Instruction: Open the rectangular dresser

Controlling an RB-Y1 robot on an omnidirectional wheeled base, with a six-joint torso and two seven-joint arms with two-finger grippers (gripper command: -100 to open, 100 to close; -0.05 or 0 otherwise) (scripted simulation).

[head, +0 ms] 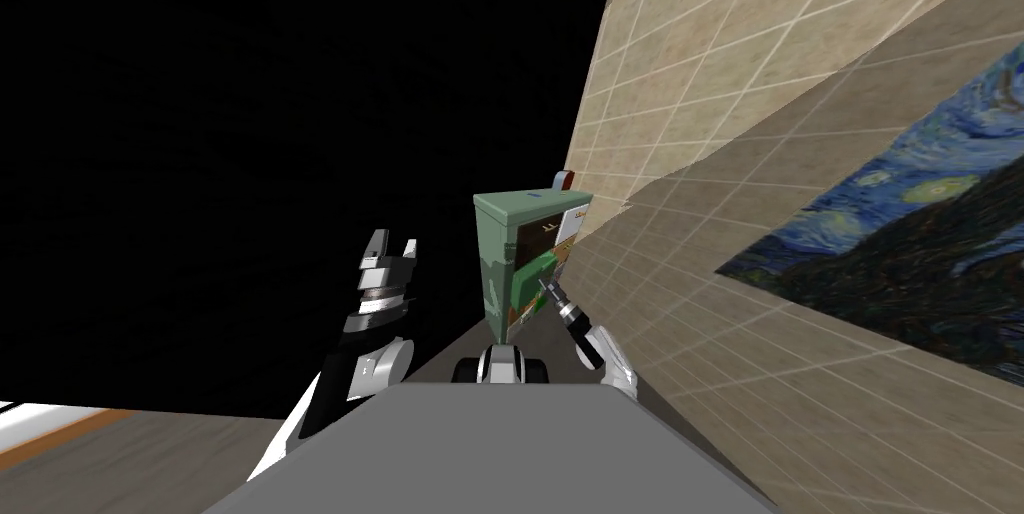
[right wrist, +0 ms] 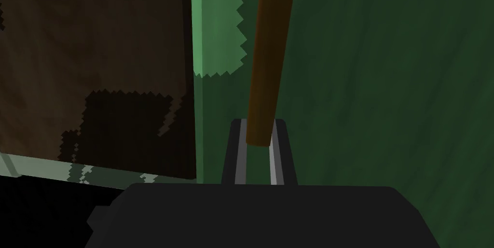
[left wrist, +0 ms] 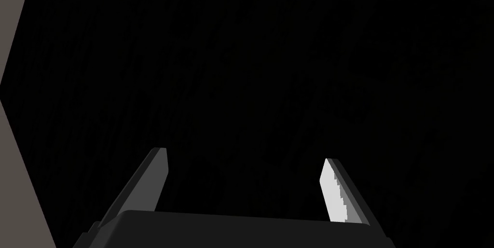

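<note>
The right gripper is pressed together on a thin brown handle. Its two fingers pinch the bar from either side, near one end of it. The handle runs along a dark green drawer front, which lies flat just behind the fingers. Beside the front's lighter green edge there is a brown, shadowed surface, possibly the inside of the cabinet, though I cannot be sure.

From the head view, that drawer belongs to a tall green dresser standing straight ahead of the robot, close against a tiled beige wall. One green drawer seems to jut a little from the dresser's face, right where the right arm reaches in.

I judge the grasp to be made and the pull to be the step in hand. The next move calls for drawing the hand straight back toward the robot, along the drawer's line of travel, without letting the fingers slide off the bar's end.

The left gripper is raised off to the side, well apart from the dresser, fingers spread and holding nothing, against a black area.
</note>
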